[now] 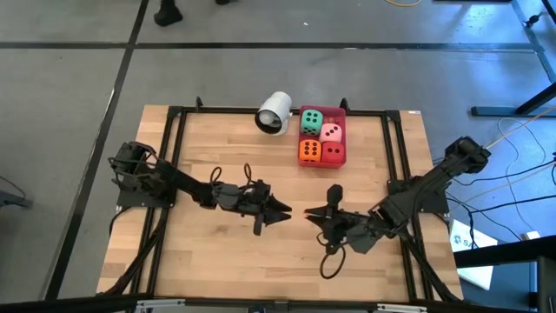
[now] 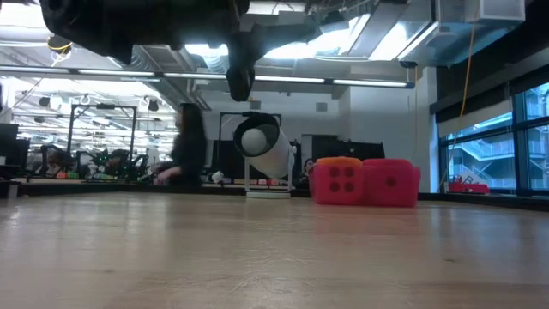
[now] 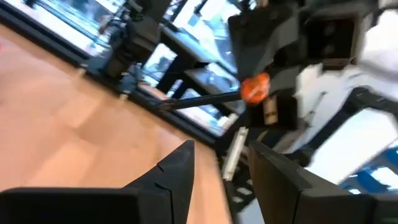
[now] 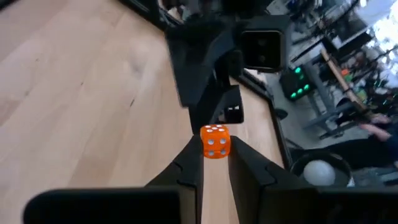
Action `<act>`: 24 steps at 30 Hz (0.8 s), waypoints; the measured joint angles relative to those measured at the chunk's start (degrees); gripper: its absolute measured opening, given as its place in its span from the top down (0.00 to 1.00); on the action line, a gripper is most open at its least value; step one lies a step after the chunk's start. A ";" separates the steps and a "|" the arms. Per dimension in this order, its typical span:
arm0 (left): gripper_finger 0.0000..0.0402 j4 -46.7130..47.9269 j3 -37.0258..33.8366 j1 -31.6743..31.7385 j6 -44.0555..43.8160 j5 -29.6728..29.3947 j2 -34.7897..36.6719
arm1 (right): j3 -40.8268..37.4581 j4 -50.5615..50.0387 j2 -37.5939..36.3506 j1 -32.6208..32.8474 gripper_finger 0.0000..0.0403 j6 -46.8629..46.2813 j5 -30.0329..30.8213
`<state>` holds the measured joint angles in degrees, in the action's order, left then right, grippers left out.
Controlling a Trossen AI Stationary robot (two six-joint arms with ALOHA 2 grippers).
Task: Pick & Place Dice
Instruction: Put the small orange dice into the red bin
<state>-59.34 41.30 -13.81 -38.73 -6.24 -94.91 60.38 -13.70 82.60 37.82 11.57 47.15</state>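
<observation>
So, starting at the jaws: the right gripper (image 1: 311, 211) is clamped on a small orange die (image 4: 216, 142) with white pips, pinched right at the fingertips, hanging over the middle of the table (image 1: 217, 261). The left gripper (image 1: 280, 209) sits nose to nose with it, just beside it, fingers spread with nothing between them. Further out, the 4 big dice are packed 2 by 2 on the red tray (image 1: 340, 113) near the far edge: green die (image 1: 311, 121), pink die (image 1: 331, 131), orange die (image 1: 308, 150) and red die (image 1: 333, 152), all touching. A white cup (image 1: 274, 113) sits tilted on a white stand just beside the tray. Handling guess: the small die looks hard, light and slick, so a tip pinch on 2 opposite flat faces is the only sane hold, and it could squirt out if squeezed off-centre. The big ones look like soft foam (light, squishy, grippy), so grab across opposite faces from above, though packed that tight there's no finger room between them. Hard to make out: the low view only shows the orange and red cubes, green and pink are hidden behind them, and the arms are cut off at its top. I can't spot the small die in the high view at all.
</observation>
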 joint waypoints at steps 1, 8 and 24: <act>0.64 -0.82 0.00 0.21 -0.84 1.02 0.00 | 0.00 0.73 0.46 -0.27 0.87 1.20 -0.02; 0.64 -6.53 0.00 1.58 -4.24 8.01 0.00 | -0.04 8.82 4.18 -3.01 0.87 6.02 -0.02; 0.64 -6.50 0.00 2.70 -2.64 8.37 0.00 | -0.04 14.58 5.21 -5.93 0.87 8.80 -3.68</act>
<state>-65.84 41.30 -11.11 -41.38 2.14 -94.91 60.34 0.89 87.81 31.89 20.38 43.48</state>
